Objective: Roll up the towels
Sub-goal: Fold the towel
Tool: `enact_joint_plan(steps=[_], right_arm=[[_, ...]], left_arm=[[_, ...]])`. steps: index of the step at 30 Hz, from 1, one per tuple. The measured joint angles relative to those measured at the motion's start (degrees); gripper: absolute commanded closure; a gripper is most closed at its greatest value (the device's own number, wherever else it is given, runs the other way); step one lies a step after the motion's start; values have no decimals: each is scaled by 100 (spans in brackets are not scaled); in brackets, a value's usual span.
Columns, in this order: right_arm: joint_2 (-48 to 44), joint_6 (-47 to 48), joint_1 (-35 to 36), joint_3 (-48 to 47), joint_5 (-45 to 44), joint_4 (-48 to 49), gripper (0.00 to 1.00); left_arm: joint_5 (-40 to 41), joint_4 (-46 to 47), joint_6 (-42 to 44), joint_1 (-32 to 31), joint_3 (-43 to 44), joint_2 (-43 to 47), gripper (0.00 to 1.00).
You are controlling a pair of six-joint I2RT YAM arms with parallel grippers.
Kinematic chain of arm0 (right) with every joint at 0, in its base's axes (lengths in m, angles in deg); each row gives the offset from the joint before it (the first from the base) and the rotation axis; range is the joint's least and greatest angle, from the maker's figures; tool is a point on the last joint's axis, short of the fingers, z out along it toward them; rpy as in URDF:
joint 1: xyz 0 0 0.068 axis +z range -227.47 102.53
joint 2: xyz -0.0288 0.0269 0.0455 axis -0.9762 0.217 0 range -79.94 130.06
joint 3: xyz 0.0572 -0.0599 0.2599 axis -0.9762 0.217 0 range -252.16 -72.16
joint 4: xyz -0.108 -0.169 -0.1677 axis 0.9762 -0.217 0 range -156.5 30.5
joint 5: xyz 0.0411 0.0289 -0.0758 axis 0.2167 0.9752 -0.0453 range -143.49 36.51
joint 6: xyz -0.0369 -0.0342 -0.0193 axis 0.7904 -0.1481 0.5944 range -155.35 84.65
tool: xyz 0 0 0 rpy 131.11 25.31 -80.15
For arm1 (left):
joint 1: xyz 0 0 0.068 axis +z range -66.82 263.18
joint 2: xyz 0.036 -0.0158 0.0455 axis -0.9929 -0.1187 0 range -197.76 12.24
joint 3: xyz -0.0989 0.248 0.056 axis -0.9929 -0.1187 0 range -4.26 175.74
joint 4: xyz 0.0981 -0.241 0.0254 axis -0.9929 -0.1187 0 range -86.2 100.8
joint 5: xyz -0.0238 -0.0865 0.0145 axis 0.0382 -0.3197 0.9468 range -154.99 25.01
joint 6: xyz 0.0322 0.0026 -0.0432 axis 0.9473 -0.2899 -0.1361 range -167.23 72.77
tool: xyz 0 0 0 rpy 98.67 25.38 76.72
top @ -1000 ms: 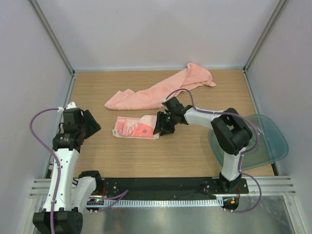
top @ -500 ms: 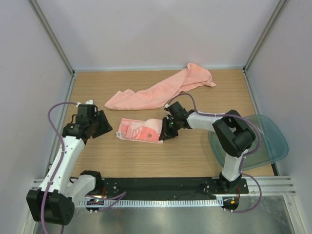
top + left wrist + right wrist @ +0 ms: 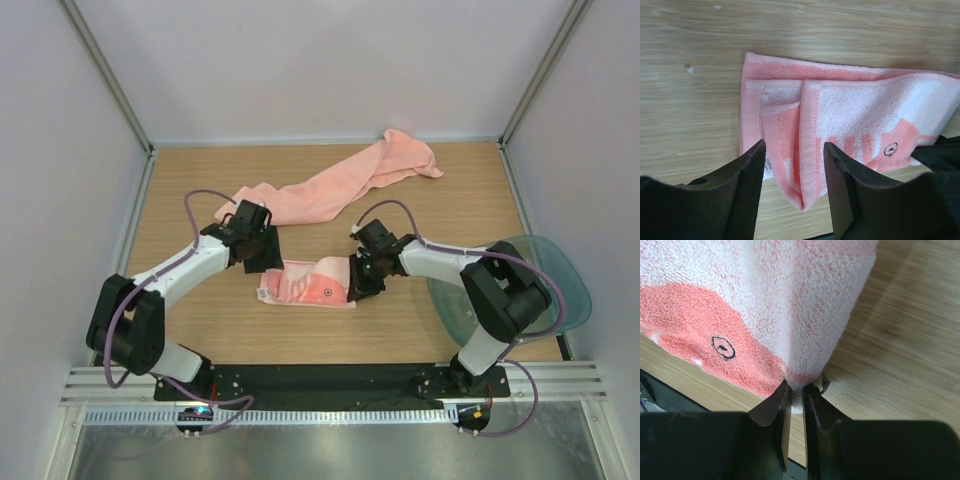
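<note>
1. The smaller towel (image 3: 310, 286) is lying folded near the middle of the table (image 3: 200, 190).
2. The right gripper (image 3: 356, 283) is touching its right end, while the left gripper (image 3: 264, 262) is hanging just beside its left end.
3. The long towel (image 3: 330, 182) is lying stretched across the far side.
4. The tray (image 3: 565, 290) is sitting at the right edge.

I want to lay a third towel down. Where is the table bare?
Bare table: the back-left corner beside the long towel; the back-right stretch between that towel and the teal tray; the near strip in front of the small patterned towel. Crowded mid-table, where the left gripper and right gripper flank it.
</note>
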State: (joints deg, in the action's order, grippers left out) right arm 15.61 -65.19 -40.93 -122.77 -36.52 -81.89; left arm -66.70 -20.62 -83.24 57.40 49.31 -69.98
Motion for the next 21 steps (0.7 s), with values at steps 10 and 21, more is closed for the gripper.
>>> enact_joint_plan(steps=[10,21], right_arm=[[-55,63,0,55,-17,-9,81],[-55,87,0,59,-17,-7,82]], left_arm=[[13,372,-247,-503,0,-684,53],[48,507,-407,-619,-68,-1005,73]])
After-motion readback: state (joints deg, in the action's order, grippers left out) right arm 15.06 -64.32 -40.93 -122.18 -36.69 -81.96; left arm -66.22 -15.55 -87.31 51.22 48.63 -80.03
